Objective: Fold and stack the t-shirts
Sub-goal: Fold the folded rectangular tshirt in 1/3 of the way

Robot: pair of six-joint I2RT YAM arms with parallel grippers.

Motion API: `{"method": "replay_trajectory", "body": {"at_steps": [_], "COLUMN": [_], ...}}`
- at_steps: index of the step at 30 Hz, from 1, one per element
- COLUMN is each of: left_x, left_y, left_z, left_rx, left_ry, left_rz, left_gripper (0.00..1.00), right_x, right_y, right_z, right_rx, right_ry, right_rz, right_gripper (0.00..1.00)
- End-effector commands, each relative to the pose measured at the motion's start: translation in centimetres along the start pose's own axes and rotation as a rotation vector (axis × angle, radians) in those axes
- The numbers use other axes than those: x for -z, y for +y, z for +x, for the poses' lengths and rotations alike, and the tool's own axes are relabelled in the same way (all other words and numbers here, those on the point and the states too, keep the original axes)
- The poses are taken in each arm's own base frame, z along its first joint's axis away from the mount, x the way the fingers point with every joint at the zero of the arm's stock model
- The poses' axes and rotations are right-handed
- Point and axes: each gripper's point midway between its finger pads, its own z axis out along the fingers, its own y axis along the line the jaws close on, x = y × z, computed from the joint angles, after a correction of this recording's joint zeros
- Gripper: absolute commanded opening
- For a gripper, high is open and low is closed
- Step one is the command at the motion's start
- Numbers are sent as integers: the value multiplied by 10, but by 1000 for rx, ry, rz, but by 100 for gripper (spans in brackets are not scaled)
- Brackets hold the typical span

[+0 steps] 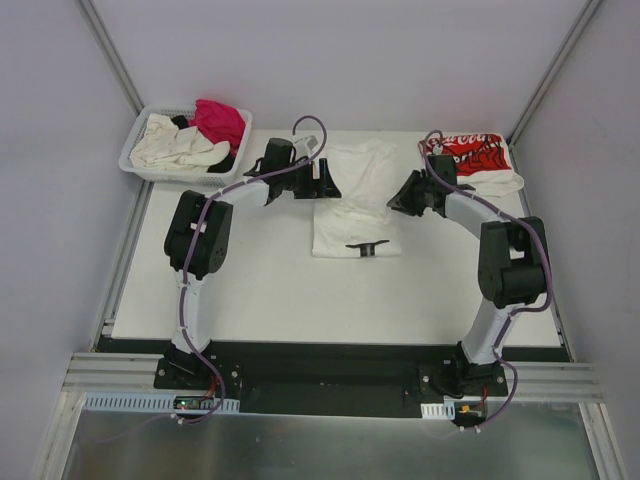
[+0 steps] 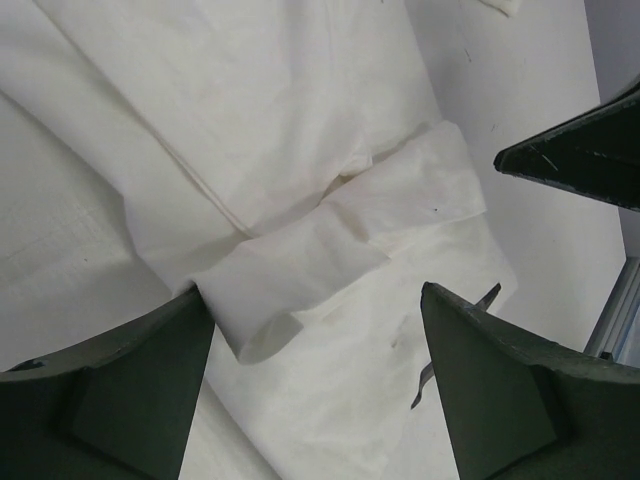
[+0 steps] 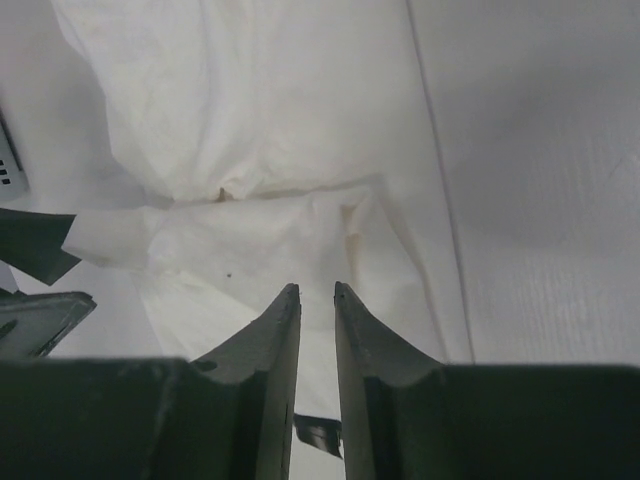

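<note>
A large white t-shirt (image 1: pixel 356 205) lies partly folded in the middle of the table, its sleeves tucked inward. My left gripper (image 1: pixel 326 185) hovers over its left edge with the jaws wide open and empty; in the left wrist view (image 2: pixel 315 300) a folded sleeve (image 2: pixel 340 240) lies between the fingers. My right gripper (image 1: pixel 398 203) is at the shirt's right edge. In the right wrist view (image 3: pixel 317 288) its jaws stand nearly together with nothing between them, above the cloth (image 3: pixel 250 110). A white shirt with red print (image 1: pixel 475 155) lies folded at the back right.
A white slotted basket (image 1: pixel 135 165) at the back left holds cream (image 1: pixel 175 145), magenta (image 1: pixel 220 120) and black cloth. A small dark print shows near the white shirt's near hem. Grey walls enclose the table.
</note>
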Motion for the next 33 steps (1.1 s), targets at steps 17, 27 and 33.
{"method": "replay_trajectory", "body": {"at_steps": [17, 27, 33], "left_x": [22, 21, 21], "left_y": [-20, -18, -15], "left_z": [-33, -38, -39], "left_rx": [-113, -101, -96], "left_ry": [-95, -107, -110], "left_rz": [14, 15, 14], "left_gripper": [81, 81, 81], "right_x": [8, -35, -48], "right_y": [88, 81, 75], "right_z": [59, 65, 76], "right_rx": [72, 34, 3], "right_ry": [61, 127, 173], "right_rz": [-208, -187, -182], "right_gripper": [20, 18, 19]}}
